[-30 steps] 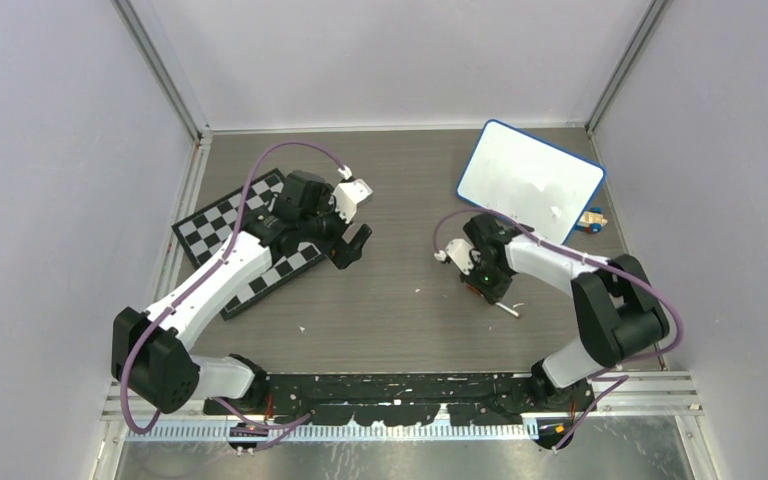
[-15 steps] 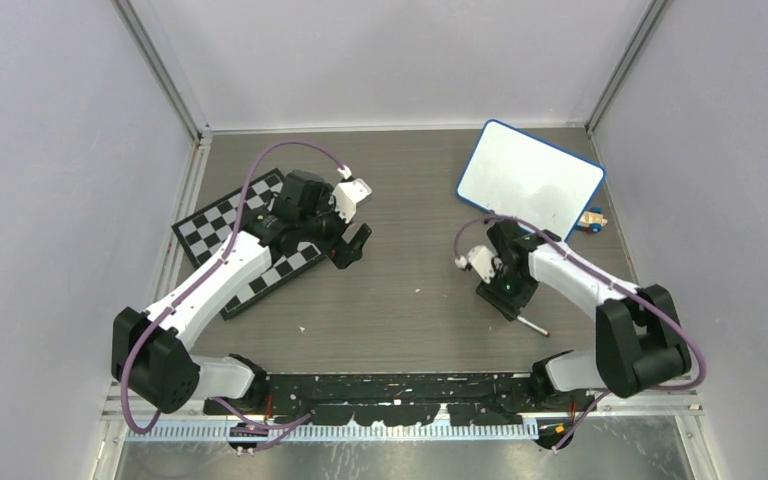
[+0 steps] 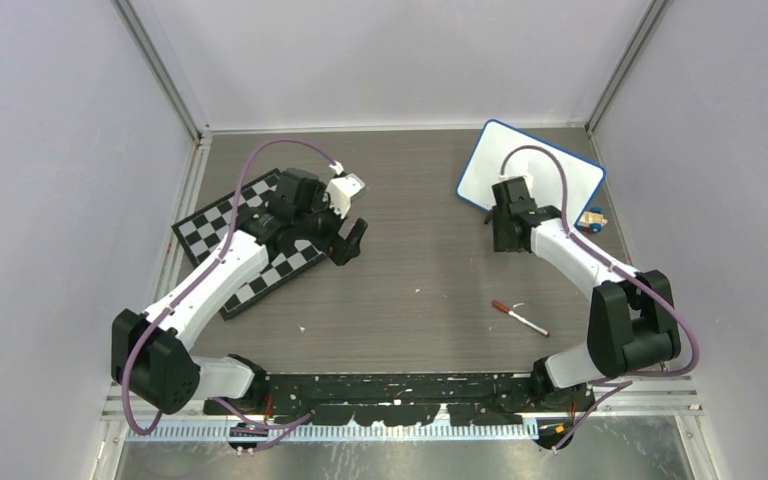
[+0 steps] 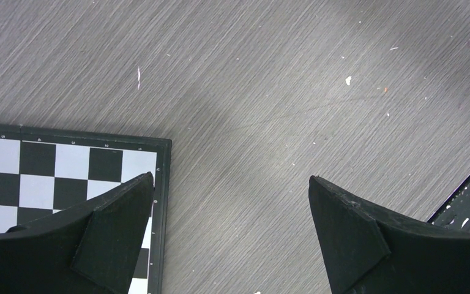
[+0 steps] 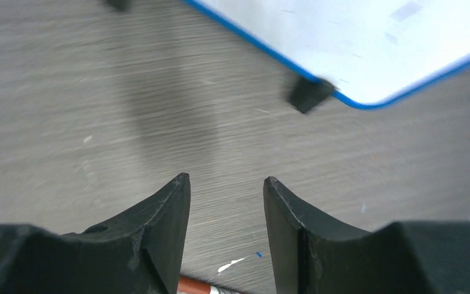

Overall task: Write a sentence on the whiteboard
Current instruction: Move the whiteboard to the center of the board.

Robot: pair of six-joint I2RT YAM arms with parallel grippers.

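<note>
The top camera sits high at the near side of the grey wood-grain bench (image 3: 410, 270) and looks steeply down on all of it. The left wrist camera is close over the bench, facing down past the black two-finger left tool (image 4: 231, 180) at a corner of the black-and-white checkered chessboard (image 4: 49, 177), which the top view also shows. The right wrist camera looks low and near past the black right tool (image 5: 226, 179) at the edge of the blue-framed white whiteboard (image 5: 367, 43), likewise shared with the top view.

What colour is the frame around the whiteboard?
Blue, running round the white whiteboard with rounded corners. The top external view shows it best.
</note>
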